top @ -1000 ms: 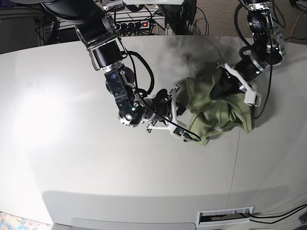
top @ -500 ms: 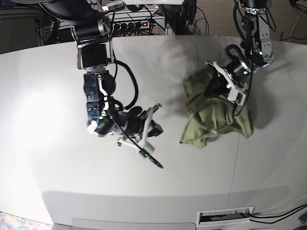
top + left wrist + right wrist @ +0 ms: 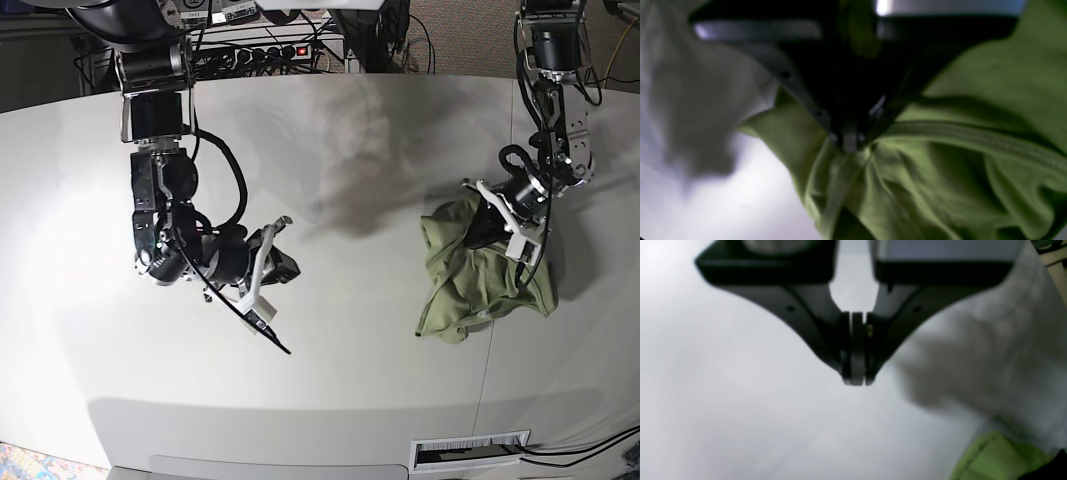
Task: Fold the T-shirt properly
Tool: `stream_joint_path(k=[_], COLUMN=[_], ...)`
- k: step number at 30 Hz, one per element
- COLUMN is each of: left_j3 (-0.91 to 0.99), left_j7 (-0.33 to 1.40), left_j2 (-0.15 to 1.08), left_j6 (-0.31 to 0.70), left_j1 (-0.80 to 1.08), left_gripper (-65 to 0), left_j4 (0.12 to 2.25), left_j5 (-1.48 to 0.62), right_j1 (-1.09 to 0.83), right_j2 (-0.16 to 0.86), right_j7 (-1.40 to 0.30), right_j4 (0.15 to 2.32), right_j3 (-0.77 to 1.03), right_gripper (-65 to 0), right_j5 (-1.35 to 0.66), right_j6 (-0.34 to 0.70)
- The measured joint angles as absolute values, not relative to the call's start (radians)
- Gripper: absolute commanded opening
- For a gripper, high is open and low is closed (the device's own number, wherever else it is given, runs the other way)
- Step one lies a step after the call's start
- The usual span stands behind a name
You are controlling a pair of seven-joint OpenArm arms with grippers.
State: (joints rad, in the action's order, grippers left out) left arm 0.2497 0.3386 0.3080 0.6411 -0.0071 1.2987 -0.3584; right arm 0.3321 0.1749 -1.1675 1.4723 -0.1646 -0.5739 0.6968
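Observation:
The sage-green T-shirt [image 3: 478,280] lies bunched in a crumpled heap on the right side of the white table [image 3: 350,350]. My left gripper [image 3: 482,228] is at the heap's upper edge, shut on a fold of the T-shirt [image 3: 940,173] beside a ribbed hem; the left wrist view shows its closed tips [image 3: 850,144] pinching the cloth. My right gripper [image 3: 280,268] is shut and empty, low over bare table well to the left of the shirt. In the right wrist view its tips [image 3: 857,380] meet, and a corner of the T-shirt [image 3: 993,456] shows at the bottom right.
A power strip with cables [image 3: 285,50] lies behind the table's far edge. A slotted vent [image 3: 470,452] sits at the front edge. A table seam [image 3: 490,350] runs under the shirt's area. The arms' shadow [image 3: 350,190] falls on the middle.
My right gripper has let go of the shirt and drawn back to the left. My left gripper has dragged the bunched shirt to the right.

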Motion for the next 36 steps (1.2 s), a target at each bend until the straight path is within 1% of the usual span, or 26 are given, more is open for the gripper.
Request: stream_joint_path(k=[2, 5, 8, 19, 22, 28, 30, 33, 36], left_j3=[0.235, 0.181, 0.146, 0.144, 0.142, 0.141, 0.138, 0.139, 0.146], left_j7=[0.338, 0.326, 0.301, 0.321, 0.344, 0.368, 0.429, 0.527, 0.665], left_j2=[0.322, 0.375, 0.416, 0.44, 0.459, 0.472, 0.481, 0.509, 0.524], left_j6=[0.64, 0.64, 0.64, 0.64, 0.695, 0.693, 0.693, 0.693, 0.67], left_j1=[-0.012, -0.012, -0.012, -0.009, -0.003, -0.001, 0.0, 0.003, 0.002], left_gripper=[-65.0, -65.0, -65.0, -65.0, -65.0, -65.0, -65.0, -65.0, -65.0], left_j4=[1.295, 1.295, 1.295, 1.325, 1.364, 1.424, 1.448, 1.514, 1.626], left_j5=[-0.363, -0.363, -0.36, -0.347, -0.355, -0.385, -0.421, -0.54, -0.658], right_j1=[0.329, 0.321, 0.319, 0.319, 0.319, 0.319, 0.319, 0.319, 0.321], right_j2=[0.189, 0.207, 0.208, 0.208, 0.208, 0.208, 0.208, 0.208, 0.208], right_j7=[-1.171, -1.171, -1.172, -1.171, -1.172, -1.171, -1.171, -1.172, -1.239], right_j4=[1.473, 1.474, 1.475, 1.48, 1.48, 1.48, 1.48, 1.48, 1.48], right_j3=[-0.165, -0.165, -0.165, -0.163, -0.163, -0.163, -0.163, -0.163, -0.162], right_gripper=[-65.0, -65.0, -65.0, -65.0, -65.0, -65.0, -65.0, -65.0, -65.0], right_j5=[-0.574, -0.574, -0.587, -0.601, -0.6, -0.6, -0.599, -0.599, -0.594], right_j6=[0.697, 0.697, 0.697, 0.697, 0.697, 0.697, 0.697, 0.697, 0.697])
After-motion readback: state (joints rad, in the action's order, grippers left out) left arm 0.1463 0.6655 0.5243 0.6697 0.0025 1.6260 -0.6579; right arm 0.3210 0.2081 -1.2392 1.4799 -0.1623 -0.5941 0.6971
